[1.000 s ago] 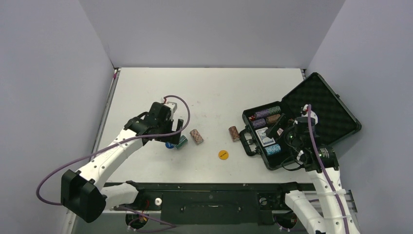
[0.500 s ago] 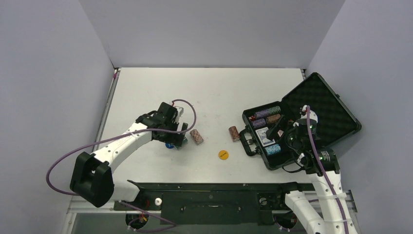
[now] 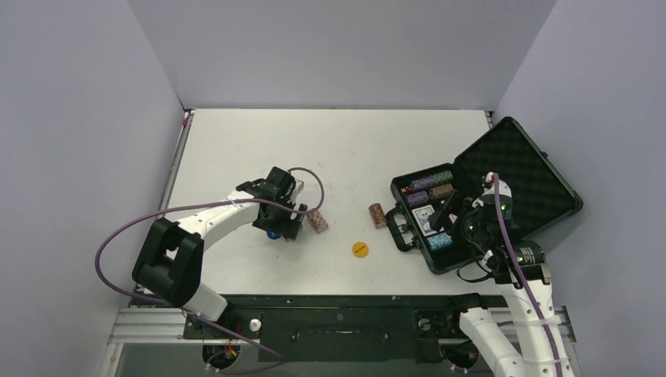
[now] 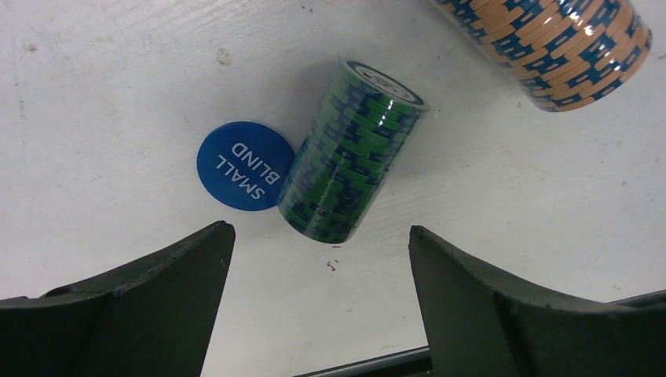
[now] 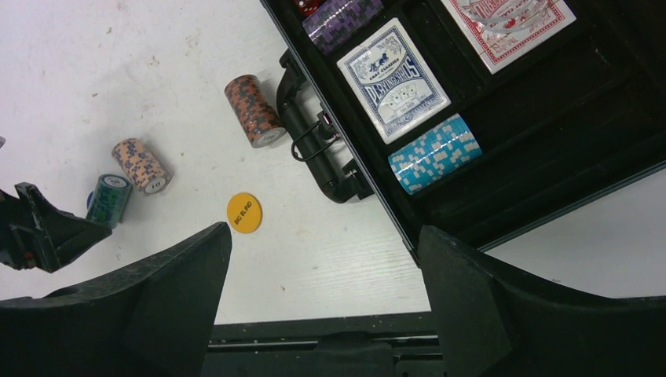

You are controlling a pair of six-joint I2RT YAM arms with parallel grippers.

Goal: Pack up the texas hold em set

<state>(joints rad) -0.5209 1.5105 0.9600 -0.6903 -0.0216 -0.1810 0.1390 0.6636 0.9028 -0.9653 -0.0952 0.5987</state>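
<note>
The black case [image 3: 518,169] lies open at the right, holding chip stacks, a blue card deck [image 5: 393,78], a red deck [image 5: 510,23] and a light blue stack [image 5: 433,153]. On the table lie a green chip stack [image 4: 353,153] on its side, a blue SMALL BLIND disc [image 4: 245,165] touching it, an orange-and-blue stack [image 4: 565,47], a red-brown stack [image 3: 378,214] by the case handle, and a yellow disc [image 3: 360,250]. My left gripper [image 4: 318,236] is open and empty, low over the green stack. My right gripper [image 5: 322,236] is open and empty above the case's front edge.
The case handle [image 5: 318,149] sticks out towards the table's middle. The case's lid leans back against the right wall. The table's near edge and a black rail [image 3: 338,302] run along the front. Grey walls enclose the left, back and right.
My left gripper has moved right and down to the green stack and the blue disc. My right gripper has shifted only slightly over the case.
</note>
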